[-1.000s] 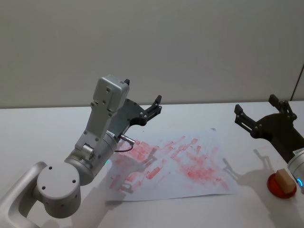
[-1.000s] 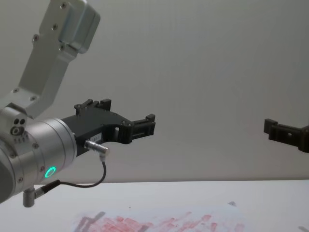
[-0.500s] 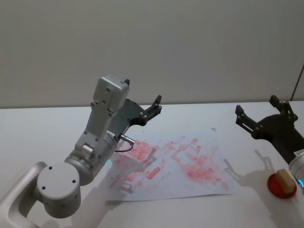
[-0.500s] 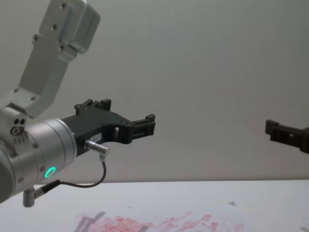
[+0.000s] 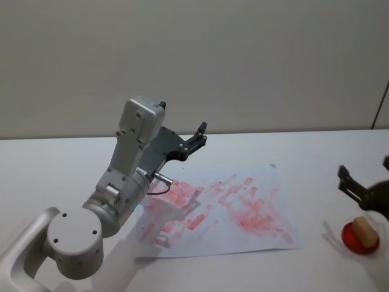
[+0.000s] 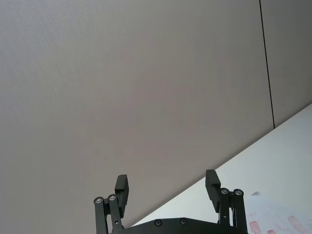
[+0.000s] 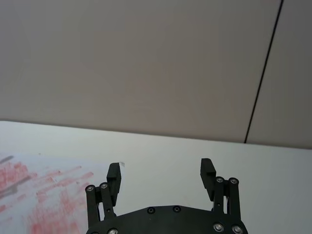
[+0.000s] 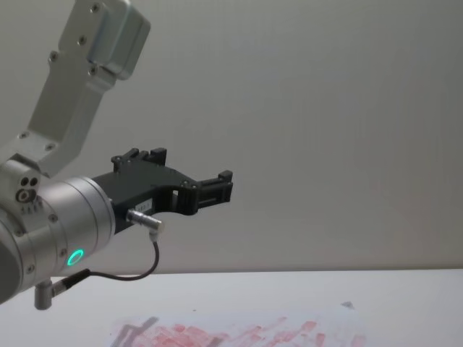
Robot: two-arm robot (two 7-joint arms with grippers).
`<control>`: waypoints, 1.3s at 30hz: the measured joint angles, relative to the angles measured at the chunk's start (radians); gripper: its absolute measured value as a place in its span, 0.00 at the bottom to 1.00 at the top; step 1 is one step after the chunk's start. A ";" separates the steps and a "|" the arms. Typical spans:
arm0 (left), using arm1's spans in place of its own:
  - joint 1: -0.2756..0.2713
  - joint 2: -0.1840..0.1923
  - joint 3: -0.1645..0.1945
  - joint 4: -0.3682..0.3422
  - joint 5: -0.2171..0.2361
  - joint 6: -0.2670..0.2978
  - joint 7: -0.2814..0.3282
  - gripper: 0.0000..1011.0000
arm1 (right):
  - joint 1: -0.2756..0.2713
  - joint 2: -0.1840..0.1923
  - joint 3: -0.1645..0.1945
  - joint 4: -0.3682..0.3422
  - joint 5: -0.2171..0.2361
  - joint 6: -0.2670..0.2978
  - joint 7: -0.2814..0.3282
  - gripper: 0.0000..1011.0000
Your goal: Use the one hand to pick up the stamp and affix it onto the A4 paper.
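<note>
The stamp [image 5: 363, 229], a small tan wooden block, stands on a round red ink pad [image 5: 358, 238] at the table's right edge. My right gripper [image 5: 364, 166] hovers open just behind and above it, empty; the right wrist view shows its fingers [image 7: 114, 174] spread wide. The A4 paper [image 5: 225, 207], white with many red imprints, lies mid-table, and its edge appears as the paper [image 7: 39, 195] and the paper [image 8: 239, 336]. My left gripper [image 5: 199, 135] is raised over the paper's far left corner, open and empty, also seen as the left gripper [image 6: 166, 184] and the left gripper [image 8: 217, 186].
The left arm's silver links [image 5: 130, 164] rise over the table's left half, casting a shadow on the paper. The white table [image 5: 292, 146] ends at a plain wall behind. A dark vertical line [image 7: 263, 73] runs down the wall at the right.
My right gripper has drawn back to the right and lower, toward the stamp, and has left the chest view. The left arm, stamp and paper have not moved.
</note>
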 joint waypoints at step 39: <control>0.000 0.000 0.000 0.000 0.000 0.000 0.000 0.99 | -0.133 0.093 0.038 -0.053 0.000 0.291 -0.017 0.99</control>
